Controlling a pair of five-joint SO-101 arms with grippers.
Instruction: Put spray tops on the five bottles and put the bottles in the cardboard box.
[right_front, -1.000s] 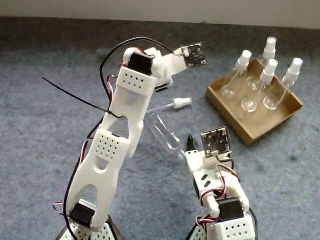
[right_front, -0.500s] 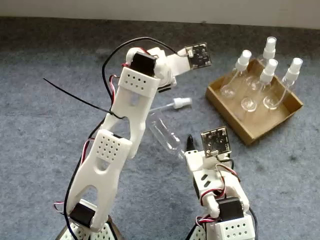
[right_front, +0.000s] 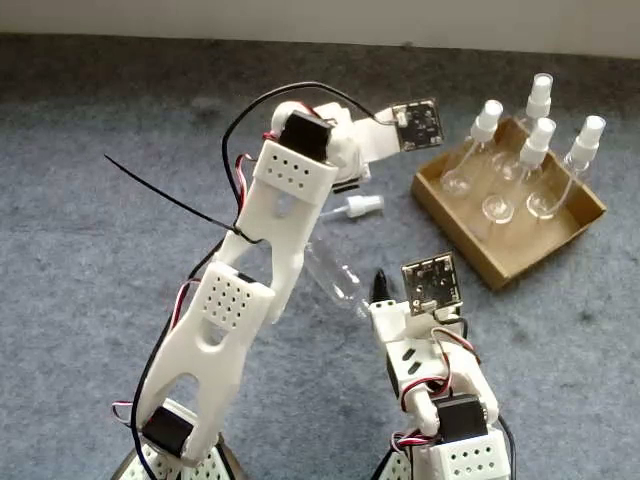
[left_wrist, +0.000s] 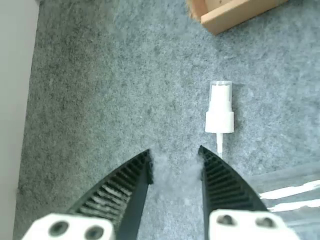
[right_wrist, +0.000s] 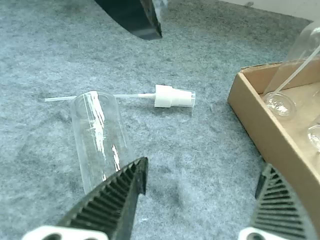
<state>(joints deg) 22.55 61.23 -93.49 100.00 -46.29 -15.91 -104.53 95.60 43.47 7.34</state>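
While poised above the grey carpet (right_front: 90, 300), shows the left gripper (left_wrist: 175, 151) with black ridged fingers a narrow gap apart, gripping nothing. Just beyond those fingertips, lying flat: the loose white plastic spray top (left_wrist: 220, 112), thin dip tube pointing back toward 1 finger, close to it, contact not clear. Beside the spray top, also flat on the carpet: the uncapped clear plastic bottle (right_wrist: 97, 135), 1 end right by the tube, the tube running across just past that end. At the bottle's other end, the right gripper (right_wrist: 202, 170), spread wide, holding nothing, 1 finger in front of the bottle, the other toward the brown cardboard box (right_front: 455, 235). Inside the box: 4 clear bottles (right_front: 520, 165) already fitted with white spray tops, leaning, bases down. In the high view, loose spray top between the white left arm (right_front: 280, 220) and the box, apart from the box wall; lone bottle outside the box, partly under that arm.
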